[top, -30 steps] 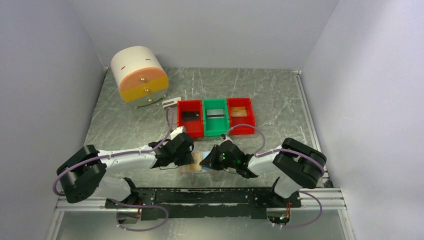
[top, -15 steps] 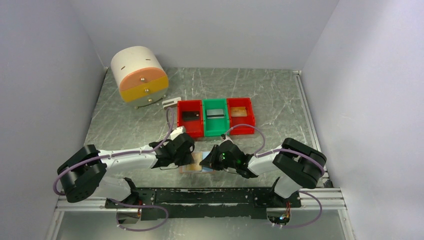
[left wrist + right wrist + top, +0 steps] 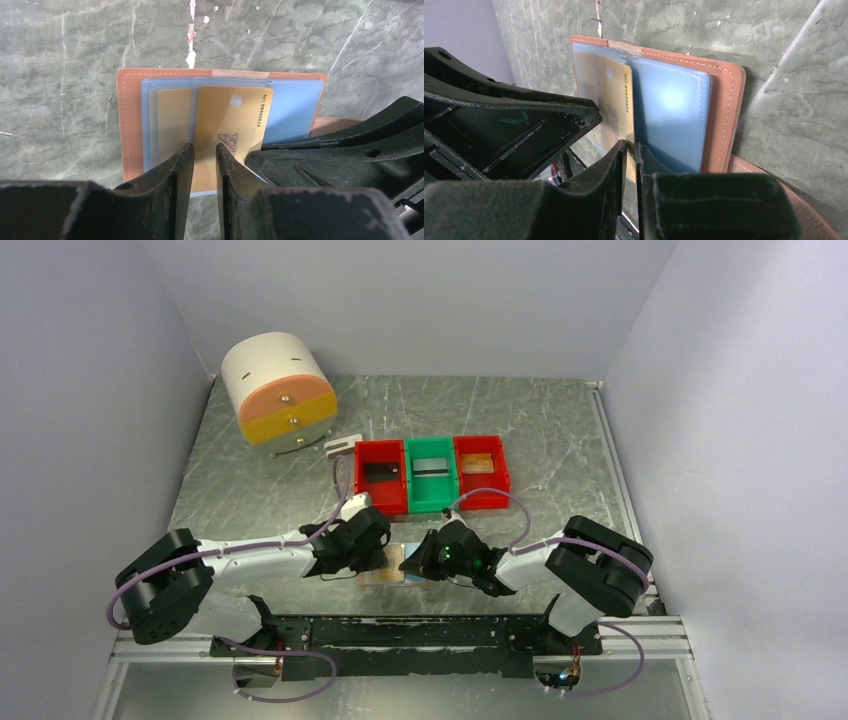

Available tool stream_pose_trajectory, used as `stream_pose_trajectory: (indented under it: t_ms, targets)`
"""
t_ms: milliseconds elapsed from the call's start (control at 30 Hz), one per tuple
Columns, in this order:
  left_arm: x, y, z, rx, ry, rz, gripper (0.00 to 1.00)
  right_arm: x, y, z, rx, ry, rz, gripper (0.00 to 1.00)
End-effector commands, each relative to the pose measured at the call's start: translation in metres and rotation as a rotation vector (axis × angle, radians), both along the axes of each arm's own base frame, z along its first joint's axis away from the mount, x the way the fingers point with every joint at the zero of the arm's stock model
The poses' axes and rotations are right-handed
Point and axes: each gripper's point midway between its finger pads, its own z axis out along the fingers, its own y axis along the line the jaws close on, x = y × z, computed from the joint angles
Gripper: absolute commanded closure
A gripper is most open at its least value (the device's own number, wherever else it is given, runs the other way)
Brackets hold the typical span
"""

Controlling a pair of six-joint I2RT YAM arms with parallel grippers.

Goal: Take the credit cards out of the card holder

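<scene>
The tan-brown card holder [image 3: 131, 120] lies open on the table, its pale blue pockets up; it also shows in the right wrist view [image 3: 724, 100] and, mostly covered, in the top view [image 3: 398, 560]. A gold credit card [image 3: 230, 120] sticks halfway out of a pocket. A yellow card [image 3: 174, 120] sits inside the pocket beside it. My right gripper [image 3: 630, 143] is shut on the gold card's [image 3: 611, 105] edge. My left gripper [image 3: 205, 146] is open a narrow gap, tips down over the gold card's near end, holding nothing. Both grippers meet over the holder [image 3: 405, 562].
Behind the holder stand a red bin [image 3: 381, 498] with a black card, a green bin [image 3: 432, 502] with a grey-white card and a red bin [image 3: 481, 498] with a gold-brown card. A round drawer unit [image 3: 278, 390] and a small grey-white block [image 3: 342, 443] are at the back left.
</scene>
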Motion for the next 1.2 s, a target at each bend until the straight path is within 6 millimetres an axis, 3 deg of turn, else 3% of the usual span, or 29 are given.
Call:
stream_pose_trajectory:
  t_ms: [0,233,467,633,733,867,967,1167]
  targets:
    - [-0.026,0.039,-0.036,0.172,0.091,-0.033,0.69,-0.001,-0.018,-0.022,-0.089,0.023,-0.03,0.82]
    - [-0.028,0.054,-0.042,0.25,0.113,0.012,0.7,0.001,-0.029,-0.017,-0.099,0.002,-0.061,0.84]
    - [-0.028,0.056,-0.039,0.227,0.098,0.024,0.7,0.003,-0.038,-0.014,-0.097,-0.011,-0.074,0.87]
    - [-0.028,0.054,-0.04,0.223,0.099,0.014,0.7,0.001,-0.022,-0.002,-0.015,-0.031,-0.006,0.8]
    - [-0.028,0.052,-0.04,0.221,0.101,0.011,0.71,-0.001,-0.01,0.006,0.047,-0.042,0.035,0.7]
    - [-0.028,0.051,-0.039,0.219,0.1,0.009,0.71,-0.001,-0.001,0.002,0.054,-0.03,0.062,0.66]
    - [-0.027,0.052,-0.039,0.224,0.098,0.011,0.71,0.0,-0.001,-0.004,0.044,-0.008,0.046,0.72]
    - [-0.028,0.055,-0.039,0.227,0.098,0.014,0.71,0.005,-0.02,-0.009,-0.017,-0.017,-0.033,0.91]
